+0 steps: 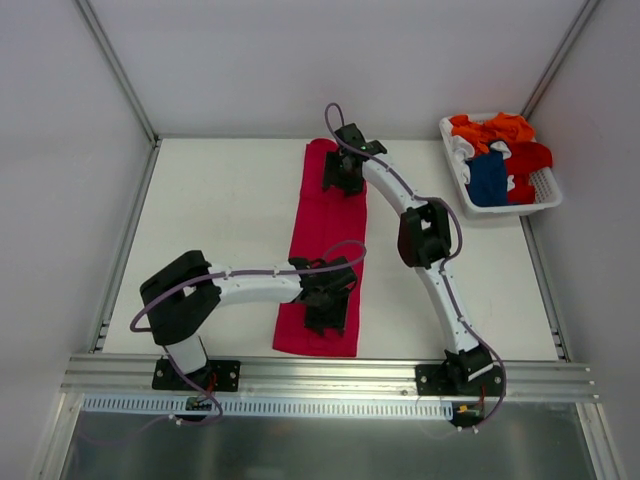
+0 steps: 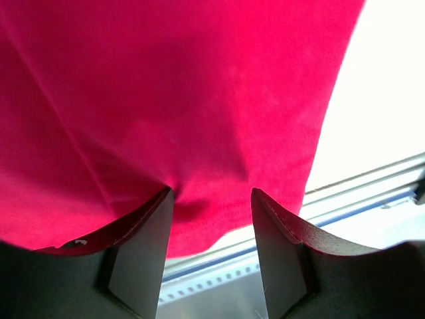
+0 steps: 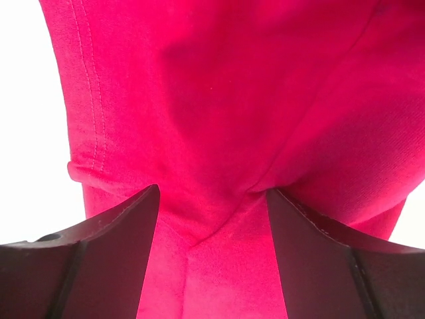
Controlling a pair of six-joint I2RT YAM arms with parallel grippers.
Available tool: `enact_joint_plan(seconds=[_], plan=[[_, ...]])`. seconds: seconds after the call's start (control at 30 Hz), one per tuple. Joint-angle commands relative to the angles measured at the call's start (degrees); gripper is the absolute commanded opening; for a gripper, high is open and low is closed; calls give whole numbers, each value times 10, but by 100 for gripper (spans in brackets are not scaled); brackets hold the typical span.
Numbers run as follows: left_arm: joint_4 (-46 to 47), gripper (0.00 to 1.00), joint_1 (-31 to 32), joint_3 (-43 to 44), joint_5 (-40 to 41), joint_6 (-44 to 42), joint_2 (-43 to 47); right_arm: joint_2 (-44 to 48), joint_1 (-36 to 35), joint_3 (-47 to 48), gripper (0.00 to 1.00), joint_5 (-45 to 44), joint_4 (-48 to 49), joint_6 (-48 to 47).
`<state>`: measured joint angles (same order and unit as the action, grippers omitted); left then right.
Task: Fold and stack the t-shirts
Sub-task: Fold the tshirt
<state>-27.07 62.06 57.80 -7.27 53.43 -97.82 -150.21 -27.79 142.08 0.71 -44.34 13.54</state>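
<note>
The crimson-pink t-shirt (image 1: pixel 325 235) lies folded into a long narrow strip from the far middle of the table to its near edge. My left gripper (image 1: pixel 328 318) is open over the strip's near end; in the left wrist view the cloth (image 2: pixel 166 100) fills much of the frame and its hem sits between the spread fingers (image 2: pixel 143 246). My right gripper (image 1: pixel 341 178) is open over the strip's far end; in the right wrist view the cloth (image 3: pixel 219 113) puckers between the fingertips (image 3: pixel 119 232). The orange (image 1: pixel 492 130), red (image 1: pixel 528 158) and dark blue (image 1: pixel 487 178) t-shirts lie bundled in the basket.
A white slatted basket (image 1: pixel 548 195) stands at the far right of the white table (image 1: pixel 220 220). A metal rail (image 1: pixel 330 372) runs along the near edge, also seen in the left wrist view (image 2: pixel 358 193). White walls enclose the table on three sides.
</note>
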Motion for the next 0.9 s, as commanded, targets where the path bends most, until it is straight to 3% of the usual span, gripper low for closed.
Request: enact_joint_plan(seconds=[0.0,0.17,0.3,0.37,0.47,0.6,0.7,0.83,0.87], plan=[[-20,51,11,21,-13,27,-4,6,6,0,71,14,1,-13],[-28,52,11,33,1,5,10,23,9,2,74,46,30,-14],[-48,60,4,61,50,-24,61,78,19,13,80,131,54,-14],[-48,68,-30,72,52,-40,110,146,29,7,85,145,58,-17],[-47,72,-92,67,36,-67,169,256,56,-46,89,155,75,-26],[-45,80,-234,42,29,-148,233,363,104,-145,92,198,78,-15],[-41,83,-325,35,-37,-182,230,437,116,-248,93,203,72,-30],[-28,87,-368,30,-90,-213,212,532,113,-433,94,229,108,-18],[-25,87,-378,27,-124,-212,208,552,112,-520,94,244,135,8]])
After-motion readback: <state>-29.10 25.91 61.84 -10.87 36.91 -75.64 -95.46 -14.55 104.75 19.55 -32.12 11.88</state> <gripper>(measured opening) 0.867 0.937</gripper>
